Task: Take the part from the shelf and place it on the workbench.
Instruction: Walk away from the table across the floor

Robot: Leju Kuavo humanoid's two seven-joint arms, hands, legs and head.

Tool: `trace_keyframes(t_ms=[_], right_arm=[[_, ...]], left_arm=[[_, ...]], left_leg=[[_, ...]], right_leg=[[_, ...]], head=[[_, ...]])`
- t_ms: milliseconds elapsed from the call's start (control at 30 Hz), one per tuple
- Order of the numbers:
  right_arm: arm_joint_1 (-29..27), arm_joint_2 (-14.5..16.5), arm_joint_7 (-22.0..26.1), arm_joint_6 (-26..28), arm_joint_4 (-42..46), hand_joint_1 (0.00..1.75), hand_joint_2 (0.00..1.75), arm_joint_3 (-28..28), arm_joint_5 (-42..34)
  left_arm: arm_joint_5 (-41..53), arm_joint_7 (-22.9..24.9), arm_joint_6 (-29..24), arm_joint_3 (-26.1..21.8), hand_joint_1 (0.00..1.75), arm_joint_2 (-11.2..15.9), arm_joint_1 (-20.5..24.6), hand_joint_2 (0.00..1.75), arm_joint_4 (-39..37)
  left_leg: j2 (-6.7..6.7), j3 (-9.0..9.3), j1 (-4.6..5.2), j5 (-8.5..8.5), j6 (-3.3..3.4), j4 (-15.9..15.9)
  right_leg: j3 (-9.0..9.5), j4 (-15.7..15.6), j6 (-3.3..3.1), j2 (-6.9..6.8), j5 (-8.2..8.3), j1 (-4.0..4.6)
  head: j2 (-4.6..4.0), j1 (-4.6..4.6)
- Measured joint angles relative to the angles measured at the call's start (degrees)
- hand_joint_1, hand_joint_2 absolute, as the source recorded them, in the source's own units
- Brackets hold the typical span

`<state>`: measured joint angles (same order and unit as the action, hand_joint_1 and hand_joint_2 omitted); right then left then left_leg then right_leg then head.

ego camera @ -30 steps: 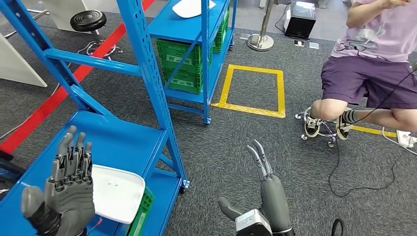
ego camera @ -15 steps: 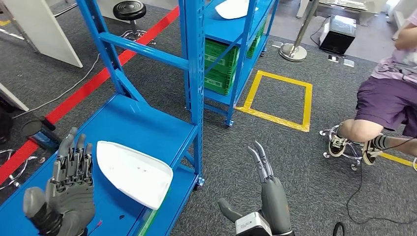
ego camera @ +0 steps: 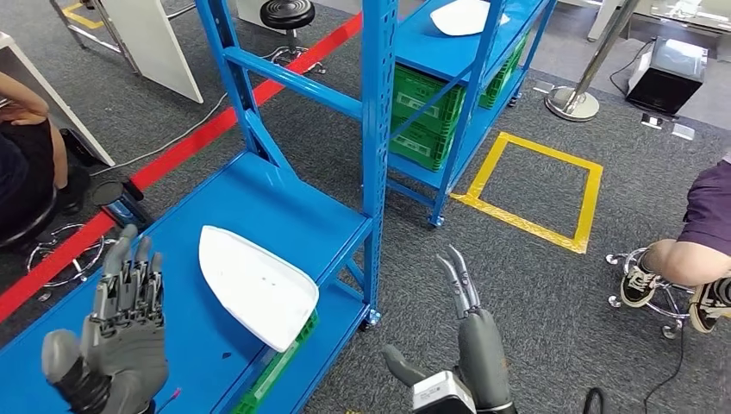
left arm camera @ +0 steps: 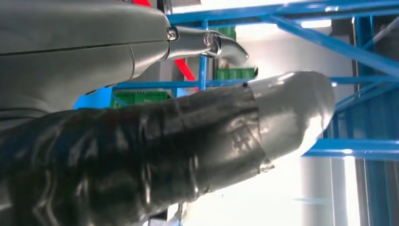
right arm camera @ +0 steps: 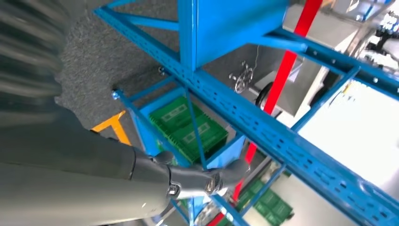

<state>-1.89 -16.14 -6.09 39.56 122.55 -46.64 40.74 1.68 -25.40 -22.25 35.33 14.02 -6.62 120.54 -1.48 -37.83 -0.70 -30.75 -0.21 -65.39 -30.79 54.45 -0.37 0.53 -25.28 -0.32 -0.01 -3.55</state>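
A flat white part (ego camera: 258,285) lies on the blue shelf (ego camera: 259,198), its broad end hanging over the shelf's front edge. My left hand (ego camera: 116,332) is raised above the shelf's near left end, fingers straight and apart, holding nothing; it is a hand's width left of the part. Its thumb (left arm camera: 188,141) bulks large in the left wrist view. My right hand (ego camera: 461,345) hangs over the grey carpet right of the shelf, fingers extended, holding nothing. The fingers (right arm camera: 207,181) of that hand point toward the shelf frame in the right wrist view.
A blue upright post (ego camera: 377,129) stands at the shelf's front right corner. A second blue rack (ego camera: 465,60) behind carries another white part (ego camera: 465,15) and green crates (ego camera: 427,116). A seated person (ego camera: 698,233) is at right, another person (ego camera: 26,164) at left. Yellow floor tape (ego camera: 534,185) marks a square.
The whole view has swung, so the shelf and white part now sit further right and more fully in sight. Both hands keep the same pose.
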Motion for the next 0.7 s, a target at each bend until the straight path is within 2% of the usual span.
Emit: trace_keyframes(t_ms=[33,67,100,133,167,233,267,300,367,433,500,533,567,600,633,700], right_arm=[[0.0,0.0,0.0,0.0,0.0,0.00,1.75,0.0,0.0],[-0.1,0.0,0.0,0.0,0.0,0.00,1.75,0.0,0.0],[-0.1,0.0,0.0,0.0,0.0,0.00,1.75,0.0,0.0],[-0.1,0.0,0.0,0.0,0.0,0.00,1.75,0.0,0.0],[-0.1,0.0,0.0,0.0,0.0,0.00,1.75,0.0,0.0],[-0.1,0.0,0.0,0.0,0.0,0.00,1.75,0.0,0.0],[-0.1,0.0,0.0,0.0,0.0,0.00,1.75,0.0,0.0],[-0.1,0.0,0.0,0.0,0.0,0.00,1.75,0.0,0.0],[-0.1,0.0,0.0,0.0,0.0,0.00,1.75,0.0,0.0],[-0.1,0.0,0.0,0.0,0.0,0.00,1.75,0.0,0.0],[-0.1,-0.1,-0.2,0.0,0.0,0.00,1.75,0.0,-0.1],[-0.2,-0.1,-0.3,0.0,0.0,0.00,1.75,0.0,-0.2],[-0.2,-0.1,-0.4,0.0,0.0,0.00,1.75,0.0,-0.2],[-0.2,-0.2,-0.5,0.0,0.0,0.00,1.75,0.0,-0.3],[-0.3,-0.2,-0.5,0.0,0.1,0.00,1.75,0.0,-0.3],[-0.3,-0.3,-0.6,0.0,0.2,0.00,1.75,0.0,-0.3]], left_arm=[[0.0,0.0,0.0,0.0,0.00,0.0,0.0,0.00,0.0],[0.0,0.0,-0.1,0.0,0.00,0.0,0.0,0.00,-0.1],[0.0,0.0,-0.1,0.0,0.00,0.0,-0.1,0.00,-0.1],[0.0,0.0,-0.1,0.0,0.00,0.0,-0.1,0.00,-0.2],[0.0,0.0,-0.1,0.0,0.00,0.0,-0.1,0.00,-0.2],[0.0,0.0,-0.1,0.0,0.00,0.0,-0.1,0.00,-0.2],[0.0,0.0,-0.1,0.0,0.00,0.0,0.0,0.00,-0.1],[0.0,0.0,-0.1,-0.1,0.00,0.0,0.0,0.00,-0.1],[0.0,0.0,-0.1,-0.1,0.00,0.0,-0.1,0.00,-0.1],[0.0,0.1,-0.1,-0.1,0.00,0.0,-0.1,0.00,-0.1],[0.0,0.5,-0.1,-0.1,0.00,-0.1,-0.1,0.00,-0.1],[0.0,0.6,-0.1,-0.1,0.00,-0.1,-0.1,0.00,-0.1],[0.0,0.8,-0.1,-0.1,0.00,-0.1,-0.1,0.00,-0.1],[0.0,0.9,-0.1,-0.1,0.00,-0.1,-0.1,0.00,-0.1],[0.0,0.9,-0.1,-0.1,0.00,-0.1,-0.1,0.00,-0.1],[0.0,1.0,-0.1,-0.1,0.00,-0.1,-0.1,0.00,-0.1]], left_leg=[[0.60,-1.66,-0.09,-1.52,-0.17,-3.8],[0.89,-2.67,-0.14,-2.24,-0.32,-6.3],[1.06,-2.75,-0.17,-2.05,-0.42,-7.0],[1.33,-1.50,-0.19,-0.87,-0.44,-5.1],[1.93,0.88,-0.18,0.84,-0.38,-1.2],[3.98,5.43,0.06,2.78,0.05,6.6],[4.59,6.66,0.22,3.07,0.35,8.8],[4.73,6.91,0.40,2.88,0.69,9.5],[3.63,6.89,0.42,3.26,1.38,9.6],[2.70,7.11,0.17,3.85,2.06,9.8],[1.77,6.98,0.01,4.34,2.46,9.9],[1.22,6.77,0.01,4.49,2.56,9.8],[0.58,6.55,0.04,4.57,2.58,9.7],[-0.06,6.40,0.06,4.63,2.58,9.6],[-0.69,6.32,0.07,4.64,2.56,9.5],[-2.01,6.27,0.05,4.66,2.47,9.3]], right_leg=[[-0.13,0.1,-0.08,-0.72,0.03,0.06],[-0.26,0.1,-0.09,-1.43,0.05,0.11],[-0.38,0.2,-0.10,-2.14,0.05,0.13],[-0.48,0.4,-0.07,-2.73,0.04,0.14],[-0.53,0.5,0.02,-3.28,0.00,0.14],[-0.59,1.1,0.49,-4.18,-0.21,0.27],[-0.61,1.3,0.84,-4.55,-0.32,0.33],[-0.58,1.5,1.20,-4.92,-0.40,0.38],[-0.52,1.6,1.95,-5.51,-0.49,0.27],[-1.39,3.4,2.79,-3.99,-2.03,0.07],[-3.91,9.4,3.40,-1.65,-5.76,-0.09],[-5.48,13.4,3.54,-1.17,-7.65,-0.13],[-6.81,16.8,3.61,-1.04,-8.77,-0.14],[-7.49,18.5,3.59,-1.00,-8.90,-0.16],[-7.27,18.2,3.50,-0.96,-8.00,-0.17],[-4.29,11.4,2.98,0.02,-3.93,-0.19]], head=[[0.01,-0.32],[0.01,-0.49],[0.00,-0.64],[-0.01,-0.81],[-0.01,-0.96],[0.00,-1.08],[0.01,-1.02],[0.01,-0.91],[0.00,-0.70],[-0.01,-0.49],[0.00,0.05],[0.00,0.33],[0.00,0.54],[0.00,0.70],[-0.01,0.85],[-0.01,1.14]])
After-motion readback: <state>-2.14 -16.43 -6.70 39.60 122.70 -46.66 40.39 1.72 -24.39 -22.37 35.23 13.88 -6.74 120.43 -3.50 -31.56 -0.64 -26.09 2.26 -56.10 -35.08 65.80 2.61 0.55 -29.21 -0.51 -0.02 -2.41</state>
